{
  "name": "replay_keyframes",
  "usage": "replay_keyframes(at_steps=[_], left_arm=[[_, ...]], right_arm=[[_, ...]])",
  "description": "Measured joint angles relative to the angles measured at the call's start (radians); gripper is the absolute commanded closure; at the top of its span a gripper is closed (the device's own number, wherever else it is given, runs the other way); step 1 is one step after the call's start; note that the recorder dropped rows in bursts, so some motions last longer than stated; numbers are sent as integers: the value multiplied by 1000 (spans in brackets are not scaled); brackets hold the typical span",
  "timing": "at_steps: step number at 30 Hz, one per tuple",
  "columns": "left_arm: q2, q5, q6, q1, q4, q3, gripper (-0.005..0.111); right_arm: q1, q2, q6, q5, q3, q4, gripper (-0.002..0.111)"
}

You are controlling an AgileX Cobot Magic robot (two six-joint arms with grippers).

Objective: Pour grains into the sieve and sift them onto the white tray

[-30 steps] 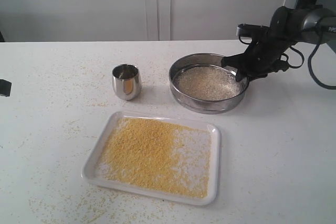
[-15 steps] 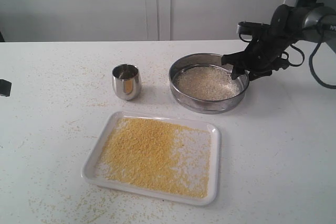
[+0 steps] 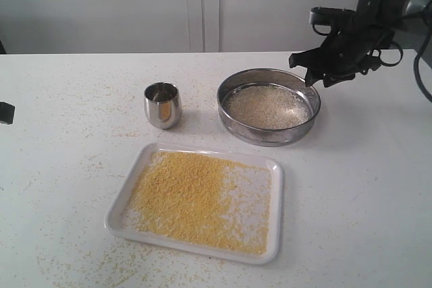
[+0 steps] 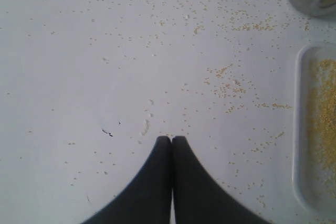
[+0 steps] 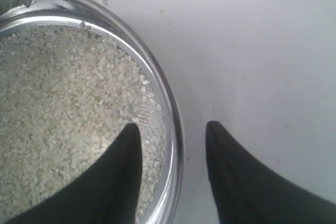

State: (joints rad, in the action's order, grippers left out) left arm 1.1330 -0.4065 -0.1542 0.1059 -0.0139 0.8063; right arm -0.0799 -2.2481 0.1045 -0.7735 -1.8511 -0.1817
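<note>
Steel sieve [image 3: 268,136], upper right of the exterior view, holds pale grains [image 3: 266,107]. Yellow fines [image 3: 189,193] cover the tray [image 3: 278,210], lower centre. Your right gripper [image 3: 305,71] hangs over the sieve rim, jaws apart, probably placed to grip or free it. The left gripper [image 4: 171,139] is pressed together, empty and parked clear.

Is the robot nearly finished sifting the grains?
Almost, it seems. Done: yellow grains cover the white tray, and only paler coarse ones lie in the sieve, which sits on the table, off the tray. In hand: nothing; the right gripper hangs open over the sieve's rim, the left gripper is shut and empty. Left: probably just moving the arm away.
</note>
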Motion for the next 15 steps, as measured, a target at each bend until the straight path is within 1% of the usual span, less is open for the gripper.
replay_keyframes(at_steps=[5, 8, 15], left_arm=[[0, 0, 0, 0, 0, 0, 107], [0, 0, 0, 0, 0, 0, 107], [0, 0, 0, 0, 0, 0, 107]], right_arm=[[0, 42, 0, -59, 0, 37, 92], [0, 66, 0, -95, 0, 46, 108], [-4, 110, 31, -189, 0, 52, 108]])
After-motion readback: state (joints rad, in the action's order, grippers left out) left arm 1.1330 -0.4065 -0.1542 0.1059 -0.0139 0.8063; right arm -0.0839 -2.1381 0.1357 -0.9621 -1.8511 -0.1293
